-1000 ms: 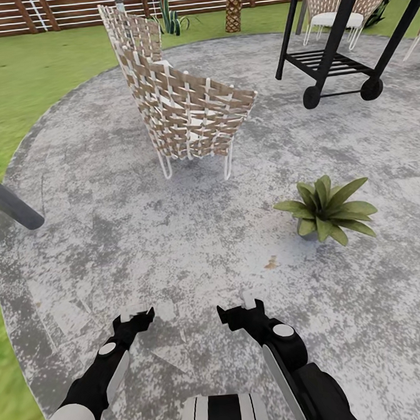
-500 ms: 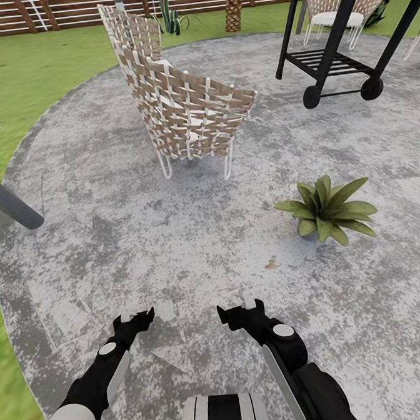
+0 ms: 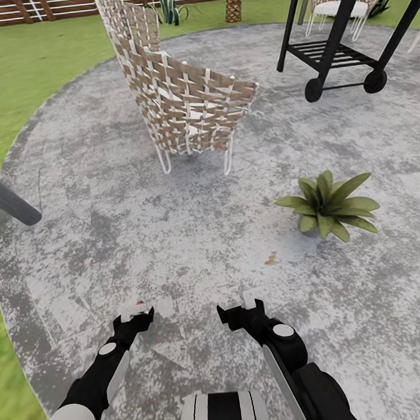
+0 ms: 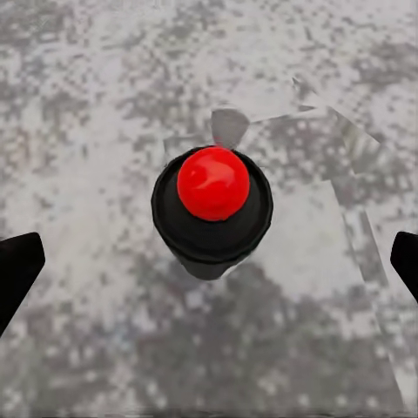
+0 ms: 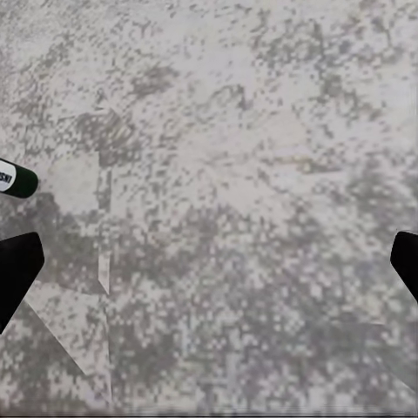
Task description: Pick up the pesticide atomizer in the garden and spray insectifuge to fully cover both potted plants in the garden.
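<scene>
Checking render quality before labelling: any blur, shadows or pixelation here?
Head view: sharp, soft flat light, faint shadow under the potted plant and woven chair. Left wrist view: paving coarsely pixelated, small highlight on the red cap. Right wrist view: equally blocky paving.

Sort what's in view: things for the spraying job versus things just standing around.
For the job:
pesticide atomizer
potted plant

Just standing around:
woven chair
black grill cart
wooden fence
palm trunk
</scene>
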You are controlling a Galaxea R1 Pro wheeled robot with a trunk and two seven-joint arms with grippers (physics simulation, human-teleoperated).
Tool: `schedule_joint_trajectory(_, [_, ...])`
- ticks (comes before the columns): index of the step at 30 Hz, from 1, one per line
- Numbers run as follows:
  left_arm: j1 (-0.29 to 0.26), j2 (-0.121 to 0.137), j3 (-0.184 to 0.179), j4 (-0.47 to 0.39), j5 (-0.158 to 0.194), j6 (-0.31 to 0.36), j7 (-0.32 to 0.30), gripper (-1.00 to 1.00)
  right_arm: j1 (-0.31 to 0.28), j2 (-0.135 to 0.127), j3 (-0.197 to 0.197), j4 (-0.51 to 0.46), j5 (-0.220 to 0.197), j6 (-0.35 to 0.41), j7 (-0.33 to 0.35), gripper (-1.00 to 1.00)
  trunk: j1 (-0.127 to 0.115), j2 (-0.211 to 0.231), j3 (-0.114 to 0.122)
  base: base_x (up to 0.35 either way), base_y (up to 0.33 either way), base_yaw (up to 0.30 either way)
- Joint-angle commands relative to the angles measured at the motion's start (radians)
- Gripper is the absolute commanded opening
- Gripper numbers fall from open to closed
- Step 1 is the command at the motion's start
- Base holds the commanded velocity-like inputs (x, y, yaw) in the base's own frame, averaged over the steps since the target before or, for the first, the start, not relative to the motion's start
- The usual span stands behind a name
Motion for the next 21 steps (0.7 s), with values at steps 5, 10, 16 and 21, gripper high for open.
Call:
schedule_joint_trajectory(5, [-0.001, 0.000, -0.001, 0.000, 0.010, -0.002, 0.000, 1.00, 0.000, 0.000, 0.000, -0.001, -0.003, 0.006, 0.001, 1.00, 0.000, 0.000, -0.005, 0.000, 0.000, 0.000])
schedule_joint_trajectory(10, [0.000, 0.000, -0.001, 0.000, 0.010, -0.003, 0.000, 1.00, 0.000, 0.000, 0.000, -0.001, -0.003, 0.005, 0.001, 1.00, 0.000, 0.000, -0.005, 0.000, 0.000, 0.000])
schedule_joint_trajectory(16, [0.000, -0.001, -0.001, 0.000, 0.010, -0.003, 0.000, 1.00, 0.000, 0.000, 0.000, -0.001, -0.003, 0.005, 0.001, 1.00, 0.000, 0.000, -0.005, 0.000, 0.000, 0.000])
schedule_joint_trajectory(21, [0.000, -0.001, -0.001, 0.001, 0.010, -0.002, 0.000, 1.00, 0.000, 0.000, 0.000, -0.001, -0.003, 0.005, 0.001, 1.00, 0.000, 0.000, -0.009, 0.000, 0.000, 0.000])
